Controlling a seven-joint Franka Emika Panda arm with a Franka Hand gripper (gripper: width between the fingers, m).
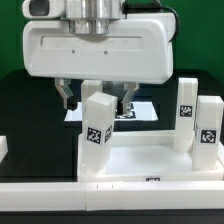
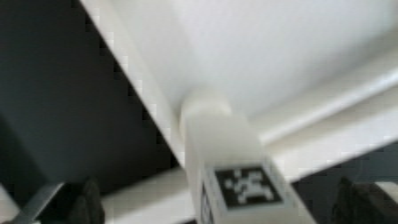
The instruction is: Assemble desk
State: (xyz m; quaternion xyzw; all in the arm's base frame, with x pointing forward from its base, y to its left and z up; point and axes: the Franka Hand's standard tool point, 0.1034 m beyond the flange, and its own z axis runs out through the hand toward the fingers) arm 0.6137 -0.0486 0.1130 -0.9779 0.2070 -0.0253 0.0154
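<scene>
Your pincer [image 1: 98, 98] hangs with jaws spread wide, nothing held, fingers either side of the top of a leg [image 1: 98, 122]. That leg stands upright at a corner of the desk top [image 1: 150, 155]; the wrist view shows the leg [image 2: 228, 150] between the dark fingertips [image 2: 80, 200], apparently clear of both. Two more legs [image 1: 187, 108] [image 1: 209, 127] stand upright at the exterior view's right side of the top. The top lies flat on the black worktop [image 1: 15, 100].

Step in hand, by my read: seating or screwing this leg into its socket. Whether it's fully seated I can't tell. Next you'd need to drop lower, centre on the leg, close, then turn.

Arm comes straight down from above, wrist vertical, its white housing covering the view behind.
</scene>
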